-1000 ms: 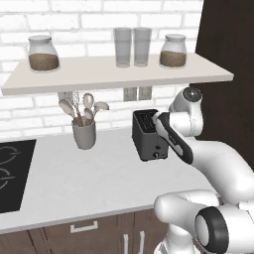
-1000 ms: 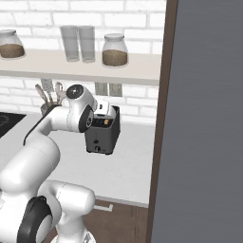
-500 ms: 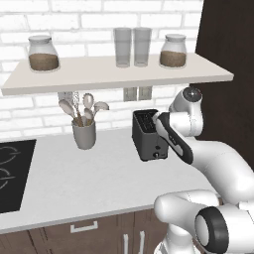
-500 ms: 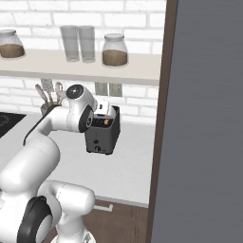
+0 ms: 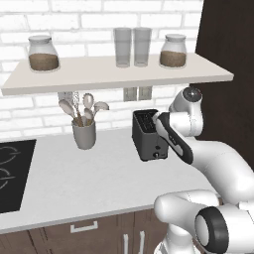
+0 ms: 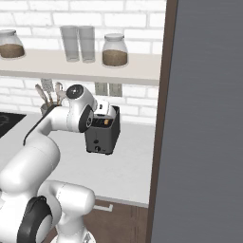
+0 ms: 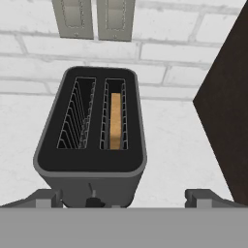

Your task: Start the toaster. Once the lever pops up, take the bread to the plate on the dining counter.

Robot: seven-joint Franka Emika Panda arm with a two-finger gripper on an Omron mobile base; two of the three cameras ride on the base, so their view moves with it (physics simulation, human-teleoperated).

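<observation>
The dark grey toaster (image 7: pixel 92 160) stands on the pale worktop by the brick wall, seen from above in the hand view. The tan bread (image 7: pixel 115 121) sits down in its right slot; the left slot holds nothing. My gripper (image 7: pixel 125 197) hovers just above the toaster's narrow front end, open, with one fingertip on each side of it and nothing between them. From the base views the toaster (image 5: pixel 148 137) (image 6: pixel 101 137) shows with my hand over its near end. The plate and the dining counter are out of view.
A grey utensil holder (image 5: pixel 84 134) stands left of the toaster, and a black hob (image 5: pixel 12 173) lies at the far left. A shelf (image 5: pixel 114 74) with jars and glasses hangs overhead. A tall dark cabinet (image 5: pixel 228 54) rises close on the right.
</observation>
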